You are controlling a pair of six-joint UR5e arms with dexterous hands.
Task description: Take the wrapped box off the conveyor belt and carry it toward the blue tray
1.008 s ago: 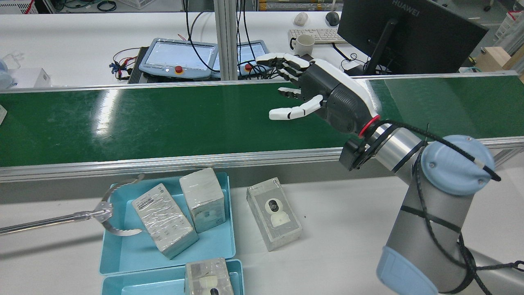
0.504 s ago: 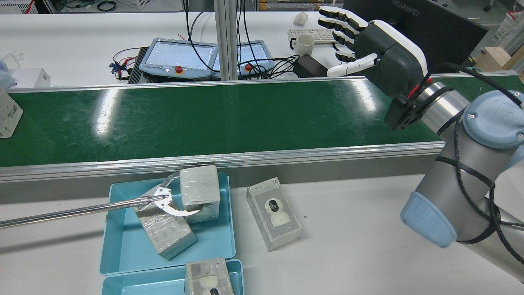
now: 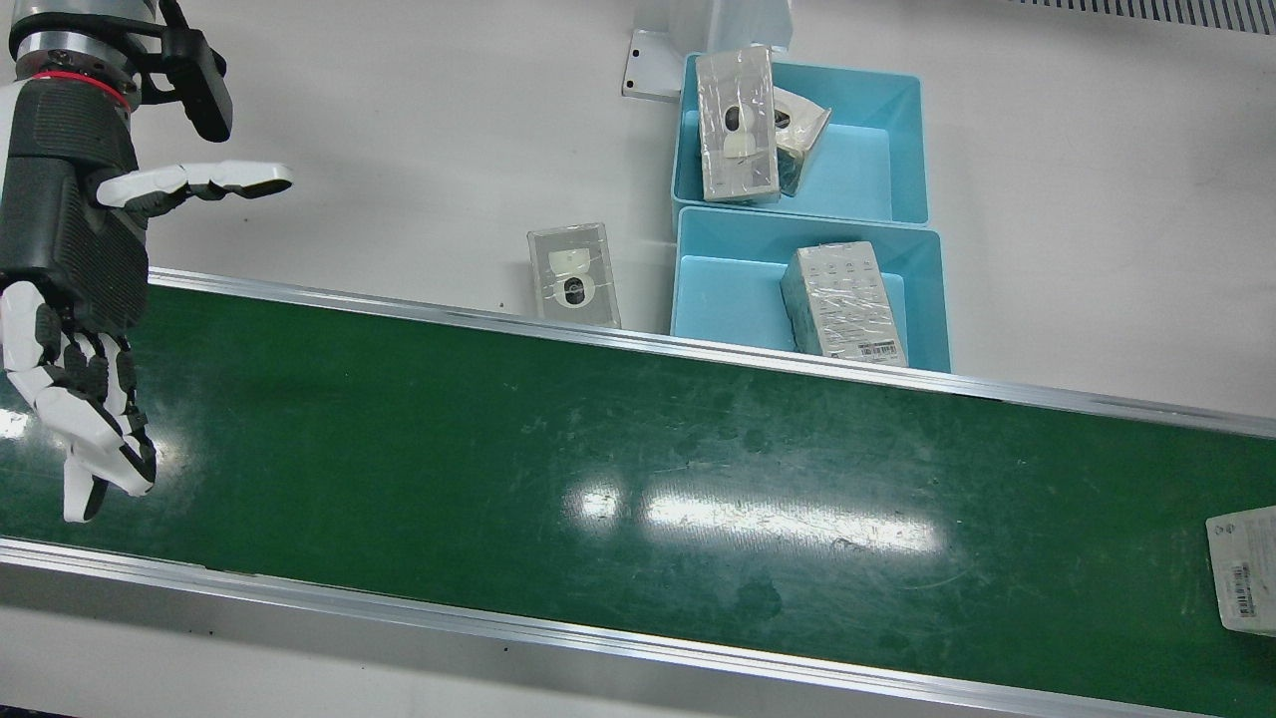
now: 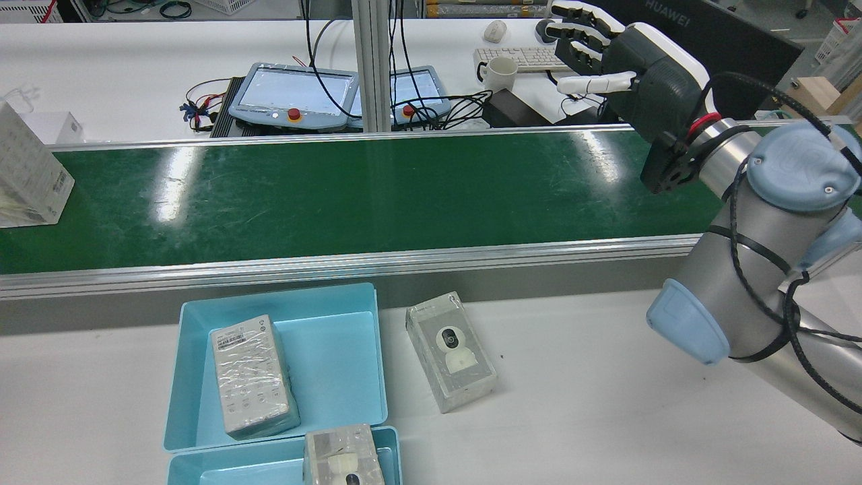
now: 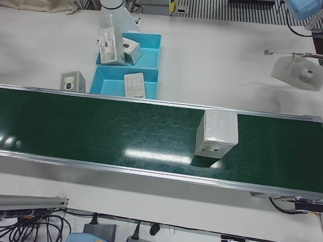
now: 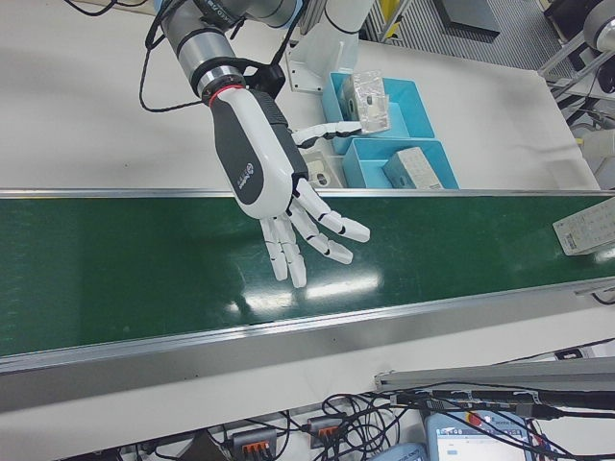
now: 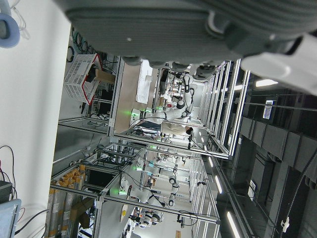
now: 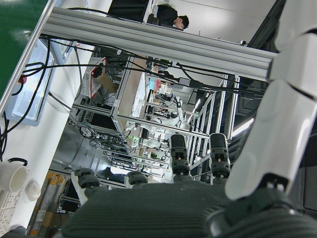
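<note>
Overhead, your right hand (image 3: 70, 289) hangs empty with fingers spread above the conveyor belt (image 3: 638, 469); the wrapped box (image 3: 1244, 568) lies at its far end. From behind, the blue tray (image 4: 337, 350) sits below. Your left hand is open and empty.

A white mug (image 4: 500, 73) stands on the far table (image 4: 135, 60). Just behind the mug lies a pale keyboard (image 4: 518, 58), and farther back a white mouse (image 4: 495, 30). To the mug's right rises a dark monitor (image 4: 734, 60). Just in front of the mug, a black power brick (image 4: 512, 111) trails cables. Left of the mug stand an upright aluminium post (image 4: 374, 64) and two grey teach pendants (image 4: 293, 94), each with a red button.
</note>
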